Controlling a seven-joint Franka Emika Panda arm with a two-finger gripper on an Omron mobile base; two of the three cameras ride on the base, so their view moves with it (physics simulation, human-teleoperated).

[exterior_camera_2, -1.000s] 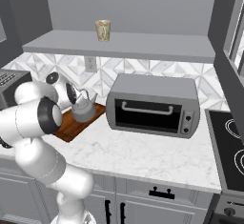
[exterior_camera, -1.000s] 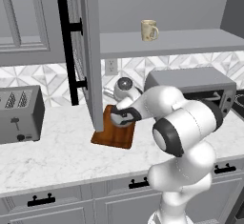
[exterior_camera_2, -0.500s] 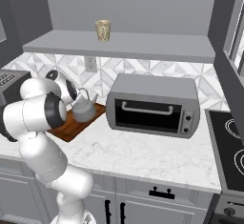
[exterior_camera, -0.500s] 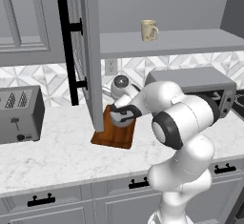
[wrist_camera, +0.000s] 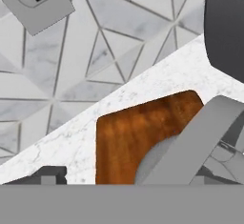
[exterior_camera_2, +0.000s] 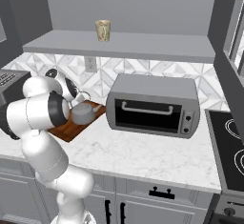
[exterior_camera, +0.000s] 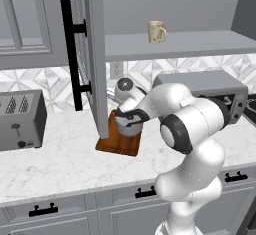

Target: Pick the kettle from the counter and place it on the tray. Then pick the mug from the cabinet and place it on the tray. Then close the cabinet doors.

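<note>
Pincer (exterior_camera: pixel 129 120) sits low over the tray (exterior_camera: pixel 116 146), right at the kettle (exterior_camera_2: pixel 84 113); whether its jaws are spread or closed on the wire handle cannot be told, the hand hiding them from the left and the forearm from the right. Kettle rests on the tray, upright, spout toward the toaster oven (exterior_camera_2: pixel 153 106), so the first step looks done or all but done. From the hand camera, a grey band crosses the bare corner of the tray (wrist_camera: pixel 138 132), with bench (wrist_camera: pixel 62 147) and tiled wall behind, likely part of the kettle but too close to name. Judgement on handling: metal kettle, rigid and smooth-sided, so the squat body would slide in a side pinch; the arched wire handle on top is the sensible hold, though thin wire lets the body swing. Mug (exterior_camera: pixel 156 31) stands upright on the cabinet shelf (exterior_camera: pixel 175 44), well above the tray, handle to its right in the left view. Ceramic, stiff, light, breakable if knocked off the shelf edge; glazed wall probably slick. Best hold is likely across the rim, one finger inside, one outside, or on the body clear of the handle. Cabinet door (exterior_camera: pixel 95 54) stands wide open beside the tray, its black bar handle (exterior_camera: pixel 72 59) facing outward.
</note>
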